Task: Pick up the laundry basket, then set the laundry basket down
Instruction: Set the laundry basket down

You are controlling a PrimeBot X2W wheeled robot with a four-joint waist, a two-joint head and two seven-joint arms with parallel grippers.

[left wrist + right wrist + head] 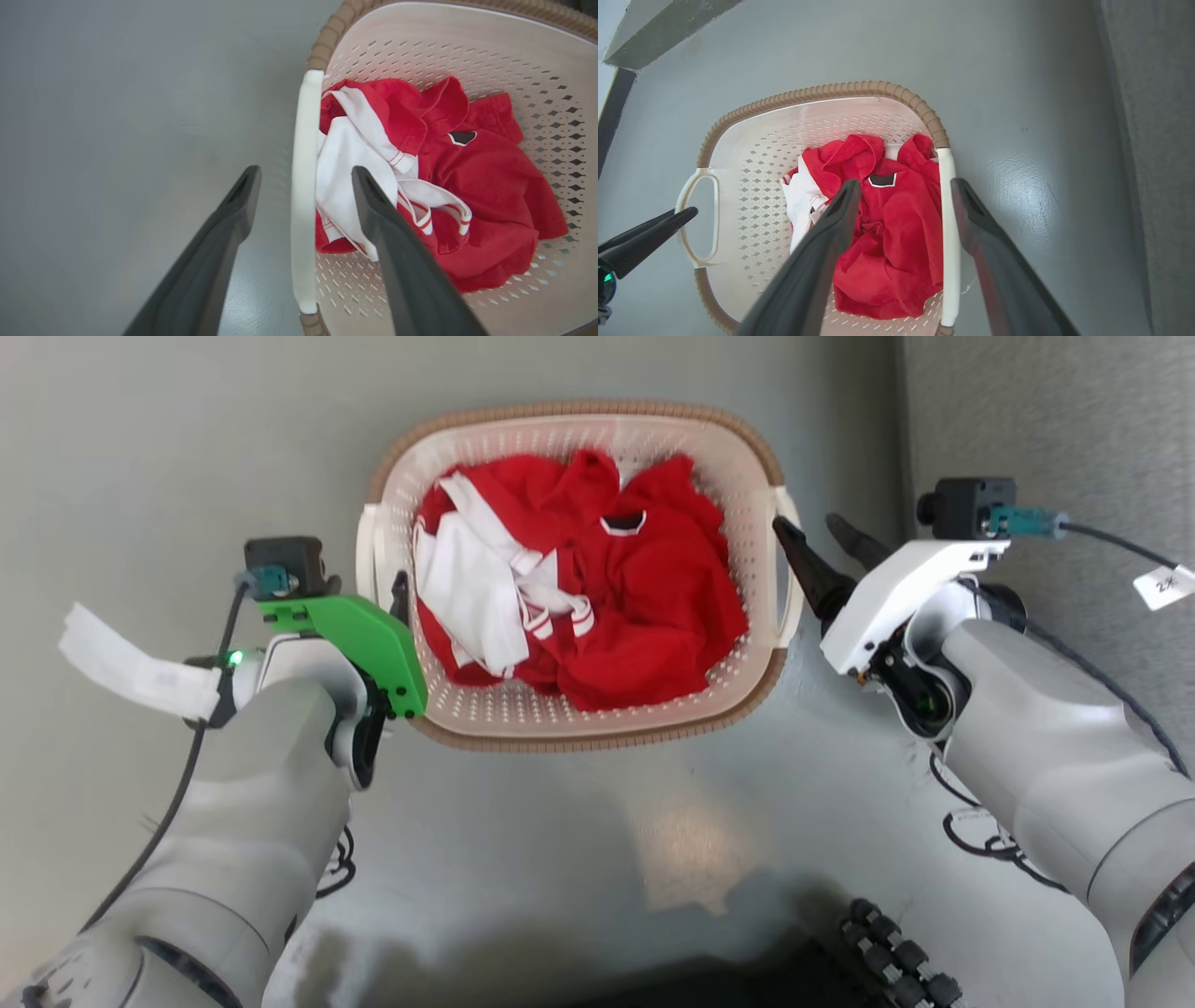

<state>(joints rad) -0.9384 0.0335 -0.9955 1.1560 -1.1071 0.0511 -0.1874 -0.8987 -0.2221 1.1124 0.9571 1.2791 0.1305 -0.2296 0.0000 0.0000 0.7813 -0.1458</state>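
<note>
Grippers: the left gripper [306, 171] and the right gripper [906, 183] are both hanging released, long dark fingers [210, 247] spread wide and clasping nothing.
Left fingers: one is pointing down over the smooth grey floor [117, 116]. The other is reaching inside the cream-white perforated plastic laundry basket [444, 51] with the brown woven-look rim. The left white side handle [303, 242] is running between them, touching neither.
Right fingers: one is reaching over the cloth inside and the other over the floor outside. The right white side handle [948, 224] is running between them, nearer the outer finger.
Basket position: the laundry basket is standing on the floor directly ahead of the robot, between the two grippers.
Load: crumpled red and white garments [490, 186] are lying in the bottom, below the rim.
Step in hand: judged to be the approach to a two-handed grasp; the lift is not yet beginning.
Height: how far each gripper is hanging above its handle cannot be told.
Doing it well: centring each handle bar between its fingers, lowering both arms evenly until the bars are sitting deep, then closing both sides together.
Lift and set-down: raising both arms at the same rate, keeping the rim level, then lowering the base flat before releasing.
Caution: the inner left finger is passing over white cloth, so trapped fabric could be weakening the hold. The right handle is sitting off-centre, so the closing fingers may be nudging the basket sideways.
</note>
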